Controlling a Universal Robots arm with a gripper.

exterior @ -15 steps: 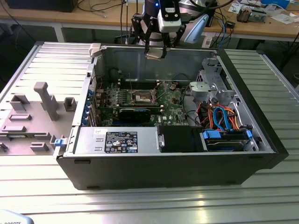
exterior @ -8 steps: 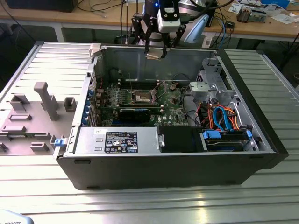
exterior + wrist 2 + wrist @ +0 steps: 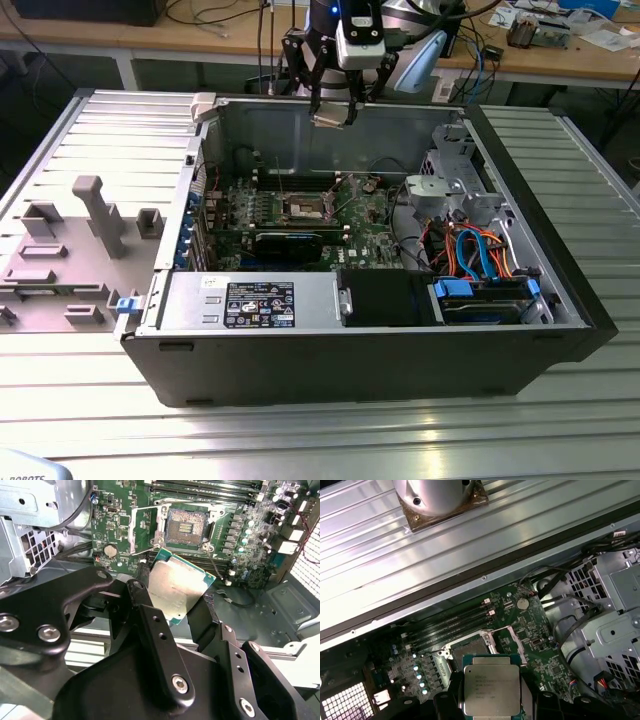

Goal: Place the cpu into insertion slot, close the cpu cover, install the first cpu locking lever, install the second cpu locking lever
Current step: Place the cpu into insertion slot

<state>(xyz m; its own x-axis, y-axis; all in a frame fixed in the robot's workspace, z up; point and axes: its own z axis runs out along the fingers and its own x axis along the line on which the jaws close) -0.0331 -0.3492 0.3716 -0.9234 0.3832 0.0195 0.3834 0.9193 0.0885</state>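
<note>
Gripper (image 3: 333,113) upper centre of exterior view, jaws clamped on cpu (image 3: 175,587) edges, high over open case. Insertion slot (image 3: 305,208) mid-frame, bare, well below. Best: chip level, corners squared to socket, straight descent, no sliding.

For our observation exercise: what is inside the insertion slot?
The insertion slot holds no chip, only its dark centre. In the first wrist view the cpu in the hand covers part.
</note>
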